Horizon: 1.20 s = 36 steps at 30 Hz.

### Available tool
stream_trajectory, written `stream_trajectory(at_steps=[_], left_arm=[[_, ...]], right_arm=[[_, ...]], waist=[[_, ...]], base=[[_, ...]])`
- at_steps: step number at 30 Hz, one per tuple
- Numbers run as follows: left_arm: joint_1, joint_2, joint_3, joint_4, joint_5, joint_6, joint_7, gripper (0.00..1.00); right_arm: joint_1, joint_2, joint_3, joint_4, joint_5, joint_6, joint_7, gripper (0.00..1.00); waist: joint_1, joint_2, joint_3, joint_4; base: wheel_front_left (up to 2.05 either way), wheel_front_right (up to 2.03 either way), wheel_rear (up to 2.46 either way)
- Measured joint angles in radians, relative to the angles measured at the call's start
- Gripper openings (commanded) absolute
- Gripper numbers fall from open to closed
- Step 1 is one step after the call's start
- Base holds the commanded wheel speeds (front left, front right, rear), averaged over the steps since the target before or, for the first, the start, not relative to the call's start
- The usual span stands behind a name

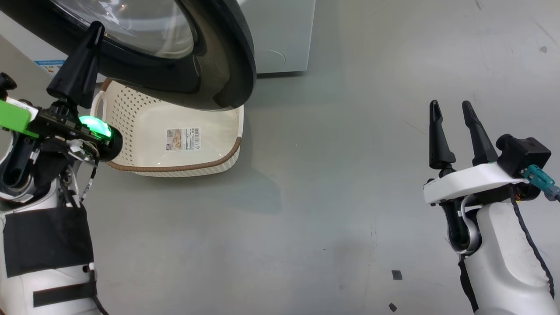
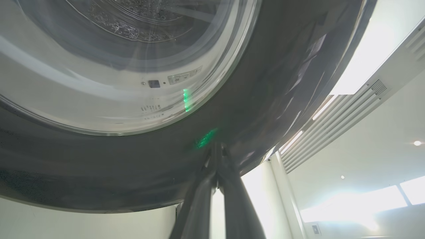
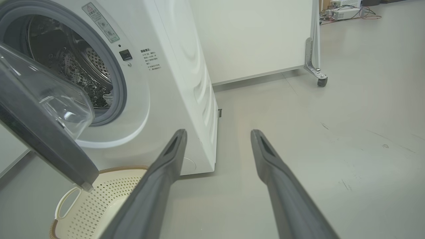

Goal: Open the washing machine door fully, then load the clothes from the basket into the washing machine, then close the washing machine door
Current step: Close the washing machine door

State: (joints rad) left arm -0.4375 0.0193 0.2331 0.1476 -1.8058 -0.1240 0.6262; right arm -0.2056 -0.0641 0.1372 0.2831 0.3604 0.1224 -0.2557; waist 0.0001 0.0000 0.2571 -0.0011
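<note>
Left gripper (image 1: 95,33): fingers pressed together with nothing between them; the tips rest against the glossy black ring of the washing machine door (image 1: 218,65).
Left gripper, wrist view (image 2: 216,149): the closed fingers meet the ring just below the clear domed window; a green glint (image 2: 206,137) lies on the ring at the point of contact.
Left wrist light (image 1: 94,124): glows green, at the basket's left side, by its left handle.
Right gripper (image 1: 449,105): fingers spread apart and holding nothing, over bare floor, well apart from the door and the basket.
Right gripper, wrist view (image 3: 218,132): the two fingers point toward the lower front corner of the washing machine (image 3: 172,66).
Washing machine door, right wrist view (image 3: 43,132): swung out from the machine's front and standing open; its lower edge hangs above the basket's left handle.
Drum (image 3: 66,73): perforated metal interior exposed behind the grey opening seal.
Basket (image 1: 175,168): sits on the floor directly before the machine, partly under the open door; its brown rim, perforated walls and bottom label sticker (image 1: 183,139) are in plain sight.
Basket, right wrist view (image 3: 109,189): at the foot of the machine, beside the right gripper's left-hand finger.
Washing machine, head view (image 1: 284,39): white body behind the door, with a round service flap low down.
Floor (image 1: 328,197): smooth grey, with a few dark marks.
White panel (image 3: 259,39): stands behind the machine on a caster (image 3: 322,81).
</note>
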Motion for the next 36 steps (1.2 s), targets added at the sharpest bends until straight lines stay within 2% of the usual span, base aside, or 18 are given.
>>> stream_trajectory(at_steps=[9, 20, 24, 25, 26, 36], left_arm=[[0.070, 0.000, 0.012, -0.008, 0.001, 0.000, -0.053, 0.00], [0.156, 0.000, 0.030, -0.035, 0.001, 0.000, -0.145, 0.00], [0.179, 0.000, 0.058, -0.070, 0.061, 0.000, -0.199, 0.00], [0.182, 0.000, 0.064, -0.077, 0.078, 0.000, -0.216, 0.37], [0.186, 0.000, 0.069, -0.085, 0.082, 0.000, -0.229, 1.00], [0.197, 0.001, 0.053, -0.140, 0.114, 0.000, -0.280, 1.00]], right_arm=[[0.032, 0.002, 0.000, 0.007, 0.006, 0.000, 0.000, 1.00], [0.032, 0.002, 0.003, 0.005, 0.009, 0.000, 0.000, 1.00], [0.034, 0.003, 0.003, 0.005, 0.009, 0.000, 0.000, 1.00], [0.035, 0.003, 0.004, 0.005, 0.010, 0.000, 0.000, 1.00], [0.037, 0.003, 0.003, 0.005, 0.020, 0.000, 0.000, 1.00], [0.051, 0.004, 0.006, 0.005, 0.036, 0.000, 0.000, 1.00]], waist=[[0.0000, 0.0000, -0.052, 0.006], [0.0000, 0.0000, -0.066, 0.004], [0.0000, 0.0000, -0.068, 0.004], [0.0000, 0.0000, -0.069, 0.004], [0.0000, 0.0000, -0.069, 0.004], [0.0000, 0.0000, -0.071, 0.006]], base=[[0.00, 0.00, 0.00], [0.00, 0.00, 0.00], [0.00, 0.00, 0.00], [0.00, 0.00, 0.00], [0.00, 0.00, 0.00], [0.00, 0.00, 0.00]])
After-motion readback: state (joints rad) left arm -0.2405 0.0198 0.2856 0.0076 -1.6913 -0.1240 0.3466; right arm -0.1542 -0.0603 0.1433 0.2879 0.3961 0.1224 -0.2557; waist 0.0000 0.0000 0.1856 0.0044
